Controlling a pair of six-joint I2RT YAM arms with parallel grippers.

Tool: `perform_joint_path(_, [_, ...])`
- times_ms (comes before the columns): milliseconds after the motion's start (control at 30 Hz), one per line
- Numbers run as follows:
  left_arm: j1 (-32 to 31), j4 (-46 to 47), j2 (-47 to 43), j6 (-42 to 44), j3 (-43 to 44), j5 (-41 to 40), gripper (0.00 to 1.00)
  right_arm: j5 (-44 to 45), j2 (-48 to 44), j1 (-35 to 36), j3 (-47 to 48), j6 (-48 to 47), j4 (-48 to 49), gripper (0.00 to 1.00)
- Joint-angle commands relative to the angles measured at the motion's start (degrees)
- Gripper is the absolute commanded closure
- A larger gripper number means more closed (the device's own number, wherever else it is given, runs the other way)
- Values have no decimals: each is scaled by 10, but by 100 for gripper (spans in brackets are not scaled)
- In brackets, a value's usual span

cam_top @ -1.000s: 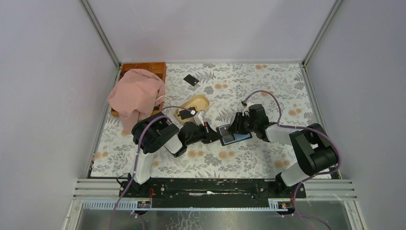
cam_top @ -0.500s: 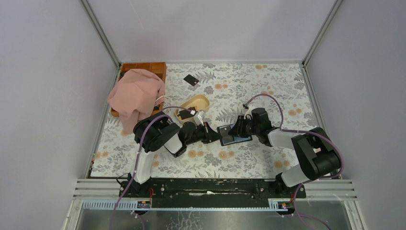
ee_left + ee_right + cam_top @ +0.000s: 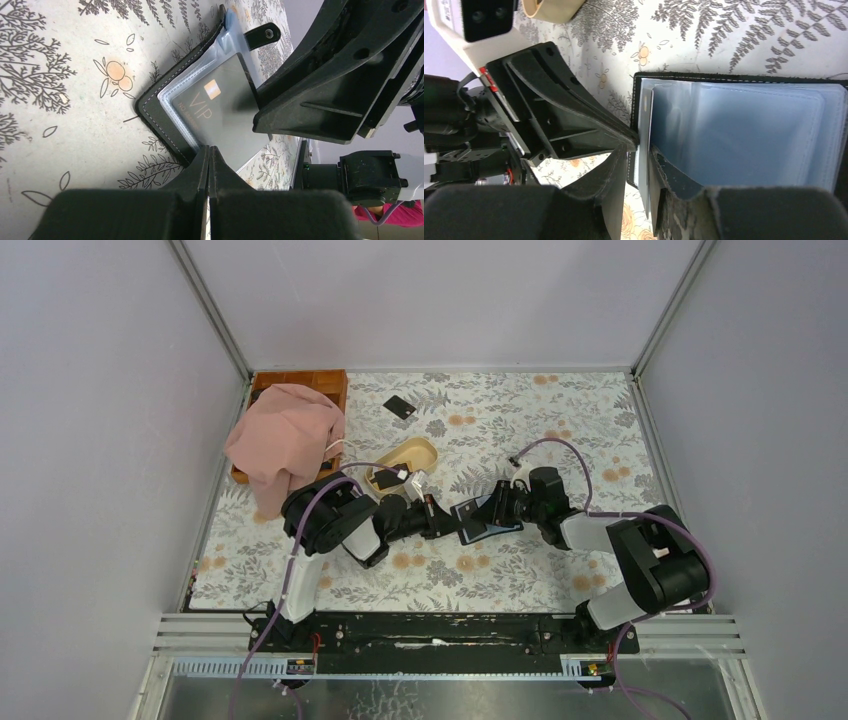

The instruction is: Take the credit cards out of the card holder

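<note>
Card holder: the card holder (image 3: 487,524) is lying open on the floral table (image 3: 560,410), black cover down and blue-grey clear sleeves facing up, caught between the two arms.

Snap tab: a snap tab (image 3: 262,34) with a small light stud is sticking out past the card holder's far edge.

VIP card: a dark VIP card (image 3: 220,115) with a small gold chip is sitting inside the card holder's top sleeve, not out yet.

Left gripper: the left gripper (image 3: 209,152) is pressing its tips against the card holder's left edge with the fingers squeezed flat together. I cannot tell whether any of the cover is nipped between them.

Right gripper: the right gripper (image 3: 639,155) is coming in over the card holder from its right side. Its jaws are drawn to a narrow slit around a thin pale leaf of the card holder. I cannot tell whether that leaf is bare plastic or has a card in it.

Loose black card: a loose black card (image 3: 400,407) is lying flat, well apart from the card holder, beyond it towards the back wall and a little left.

Beige dish: a beige dish (image 3: 418,453) is sitting near the card holder, to its back left.

Pink cloth: a pink cloth (image 3: 283,440) is draping over a wooden tray (image 3: 330,380), well to the left of the card holder.
</note>
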Motion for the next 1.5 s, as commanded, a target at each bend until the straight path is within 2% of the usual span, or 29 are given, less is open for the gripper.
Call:
perform_joint_path(0, [3, -19, 30, 13, -6, -13, 100, -56, 11, 7, 2, 22, 51, 71])
perform_joint_path(467, [6, 5, 42, 0, -5, 1, 100, -79, 67, 7, -1, 19, 69, 69])
perform_joint_path(600, [8, 6, 46, 0, -8, 0, 100, -64, 37, 7, -4, 11, 56, 69])
perform_joint_path(767, [16, 28, 58, -10, -24, -3, 100, -35, -10, 0, 7, -21, -15, 69])
perform_joint_path(1033, [28, 47, 63, -16, -36, 7, 100, -43, -34, -37, -3, -19, -23, 70])
perform_joint_path(1133, [33, 51, 63, -16, -40, 9, 100, -39, -41, -45, -8, -18, -26, 76])
perform_joint_path(1300, [35, 55, 60, -17, -40, 16, 100, -34, -42, -45, -8, -24, -34, 97])
perform_joint_path(1433, [34, 50, 38, -11, -45, 21, 99, -26, -70, -45, -8, -31, -48, 100])
perform_joint_path(1467, [34, 49, 26, -7, -49, 24, 91, -23, -84, -46, -8, -37, -58, 100])
